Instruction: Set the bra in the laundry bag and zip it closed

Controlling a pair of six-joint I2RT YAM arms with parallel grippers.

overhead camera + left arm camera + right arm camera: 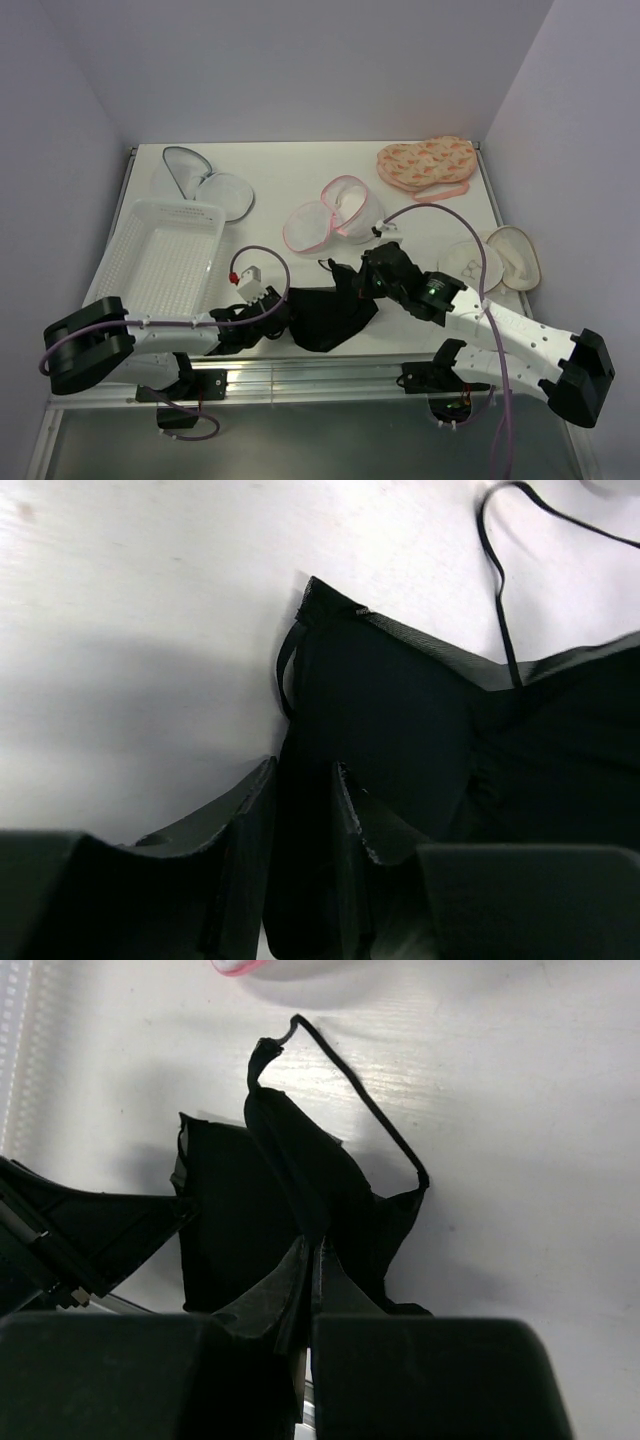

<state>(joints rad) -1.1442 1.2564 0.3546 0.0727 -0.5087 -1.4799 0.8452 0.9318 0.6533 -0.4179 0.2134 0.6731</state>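
The black bra (325, 312) lies on the white table near the front edge, between both grippers. My left gripper (280, 306) is part open at the bra's left edge (380, 710), with fabric between its fingers (350, 810). My right gripper (362, 283) is shut on a raised fold of the bra (300, 1175); a thin strap (350, 1095) loops out beyond it. The laundry bag (335, 212), white mesh with pink trim, lies open on the table behind the bra.
A white plastic basket (160, 255) stands at the left. A white mesh pouch with grey trim (210, 180) lies at the back left. An orange patterned pouch (428, 165) lies at the back right, and a cream pouch (495, 258) at the right edge.
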